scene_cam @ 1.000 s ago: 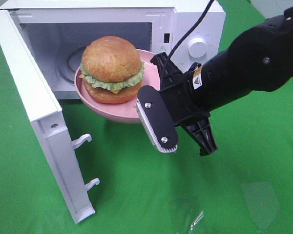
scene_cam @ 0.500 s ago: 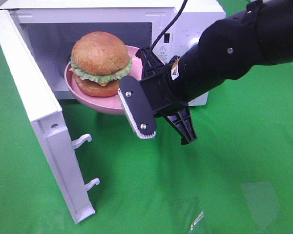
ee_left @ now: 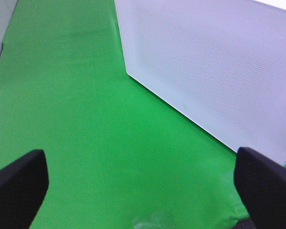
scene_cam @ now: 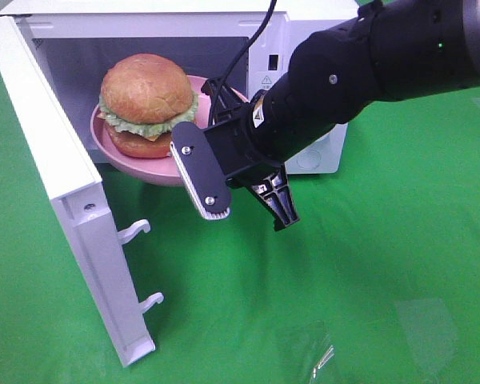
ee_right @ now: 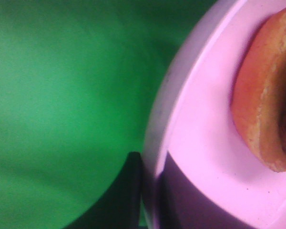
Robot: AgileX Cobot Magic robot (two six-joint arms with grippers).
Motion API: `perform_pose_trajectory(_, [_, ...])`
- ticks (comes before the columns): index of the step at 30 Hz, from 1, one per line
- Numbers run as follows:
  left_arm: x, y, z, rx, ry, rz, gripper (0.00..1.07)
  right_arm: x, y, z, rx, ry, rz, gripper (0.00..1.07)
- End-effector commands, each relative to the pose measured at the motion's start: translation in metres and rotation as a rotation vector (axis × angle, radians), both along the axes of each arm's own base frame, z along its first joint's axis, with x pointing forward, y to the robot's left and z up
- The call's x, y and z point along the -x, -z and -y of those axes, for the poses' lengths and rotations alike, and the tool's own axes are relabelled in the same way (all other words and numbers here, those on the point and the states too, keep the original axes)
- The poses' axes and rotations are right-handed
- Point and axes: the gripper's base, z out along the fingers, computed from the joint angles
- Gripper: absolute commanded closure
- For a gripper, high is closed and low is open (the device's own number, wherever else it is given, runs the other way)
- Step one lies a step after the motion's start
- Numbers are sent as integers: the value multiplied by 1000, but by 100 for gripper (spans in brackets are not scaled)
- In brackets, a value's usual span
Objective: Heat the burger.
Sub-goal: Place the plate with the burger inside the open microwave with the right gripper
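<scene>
Pinching the pink plate's (scene_cam: pixel 112 152) rim, my right gripper (scene_cam: pixel 194 172) holds the burger (scene_cam: pixel 146 100) at the open microwave (scene_cam: pixel 144 8). My left gripper (ee_left: pixel 143 186) is wide open, holding nothing.

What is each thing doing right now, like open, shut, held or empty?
white microwave oven: door swung wide open.
round pink plate: held in the air by its rim.
round burger with golden-brown bun: resting on that plate at the oven's opening.
right gripper: jaws shut on the plate's rim.
left gripper: jaws wide open, empty, above green cloth.
</scene>
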Motion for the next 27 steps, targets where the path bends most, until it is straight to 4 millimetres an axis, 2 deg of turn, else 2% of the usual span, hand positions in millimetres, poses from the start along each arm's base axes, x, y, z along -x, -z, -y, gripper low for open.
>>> perform_pose_trajectory(1, [3, 0, 0, 11, 2, 32, 9, -7, -12, -7, -50, -3, 54, 107])
perform_pose_trajectory(27, [3, 0, 0, 11, 2, 32, 9, -46, -7, -37, -47, 104, -7, 107])
